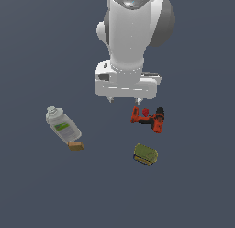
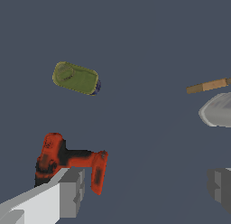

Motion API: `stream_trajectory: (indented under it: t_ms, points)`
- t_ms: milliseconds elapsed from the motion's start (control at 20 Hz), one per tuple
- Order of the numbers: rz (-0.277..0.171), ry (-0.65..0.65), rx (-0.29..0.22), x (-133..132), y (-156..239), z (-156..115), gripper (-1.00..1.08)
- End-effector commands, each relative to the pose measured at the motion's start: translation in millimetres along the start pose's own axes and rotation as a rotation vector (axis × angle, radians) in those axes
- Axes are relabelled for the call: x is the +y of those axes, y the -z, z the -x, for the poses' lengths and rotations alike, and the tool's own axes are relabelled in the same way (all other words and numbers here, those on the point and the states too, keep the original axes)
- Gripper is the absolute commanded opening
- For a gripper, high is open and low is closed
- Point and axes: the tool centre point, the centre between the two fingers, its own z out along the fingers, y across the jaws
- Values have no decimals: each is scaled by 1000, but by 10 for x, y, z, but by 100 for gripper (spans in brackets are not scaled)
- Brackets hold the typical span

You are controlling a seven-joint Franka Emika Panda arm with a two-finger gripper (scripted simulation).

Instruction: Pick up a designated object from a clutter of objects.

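Observation:
The red-orange power drill (image 1: 148, 119) with black parts lies on its side on the dark floor. My gripper (image 1: 124, 100) hangs open above the floor, just off to the exterior view's left of the drill. In the wrist view the drill (image 2: 67, 160) lies beside one grey finger (image 2: 67, 191), which covers a corner of it. The other finger (image 2: 221, 187) stands far apart from it. Nothing sits between the fingers, and my gripper (image 2: 144, 189) holds nothing.
An olive-green can (image 1: 145, 154) (image 2: 76, 77) lies close to the drill. At the exterior view's left lies a clear bottle (image 1: 62, 124) (image 2: 219, 110) with a green-white label, and a small tan block (image 1: 76, 146) (image 2: 207, 86) touches its base.

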Motion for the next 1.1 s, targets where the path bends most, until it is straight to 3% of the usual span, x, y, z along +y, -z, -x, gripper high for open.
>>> stream_trajectory:
  t_ms: [0,450,1050]
  points:
    - [4,-13,-13,-199,-172,33,108]
    - [36,-73,-65,-1034,-936,328,108]
    - [103,-150,-113,-1902,-1882,1020,108]
